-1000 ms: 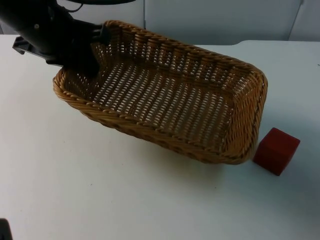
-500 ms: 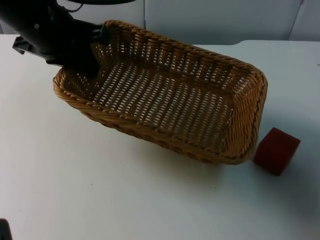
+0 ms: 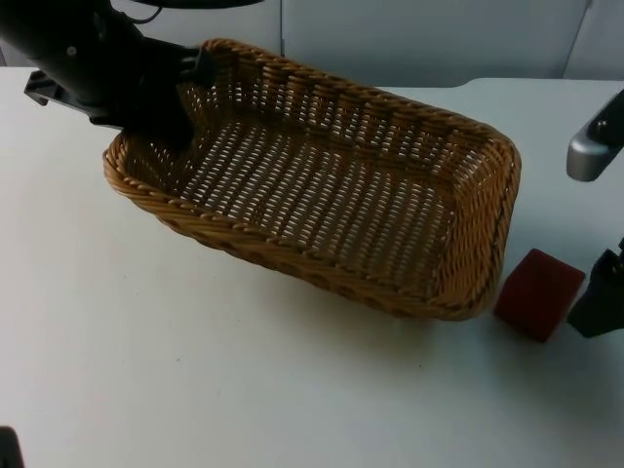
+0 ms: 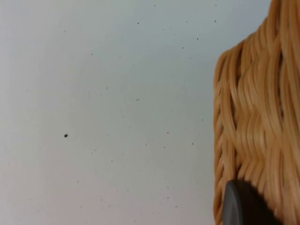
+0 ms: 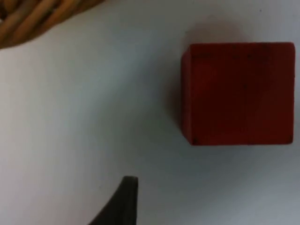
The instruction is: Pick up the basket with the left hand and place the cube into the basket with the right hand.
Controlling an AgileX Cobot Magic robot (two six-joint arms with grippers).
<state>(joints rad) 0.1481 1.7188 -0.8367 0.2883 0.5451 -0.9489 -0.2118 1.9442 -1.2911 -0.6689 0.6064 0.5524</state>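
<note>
Cube [image 3: 538, 293]: red, on the bench [image 3: 195, 370], just beside the basket [image 3: 322, 180] end. Right gripper [image 3: 597, 304] just beside it; finger opening cannot be told. Left gripper [image 3: 180, 102] fingers clamp the basket's far end wall.

The right gripper [image 3: 597, 307] is cut off at the top view's edge — its fingers can't be made out. The left gripper [image 3: 166, 117] partly hides the basket [image 3: 322, 185] rim.

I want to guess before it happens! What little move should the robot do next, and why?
Probably the right gripper should slide sideways until it sits over the red cube, then go down around it. The cube lies on the white table beside the basket, not inside, and the gripper is next to it, not around it. The left gripper is already at the basket's far end.
</note>
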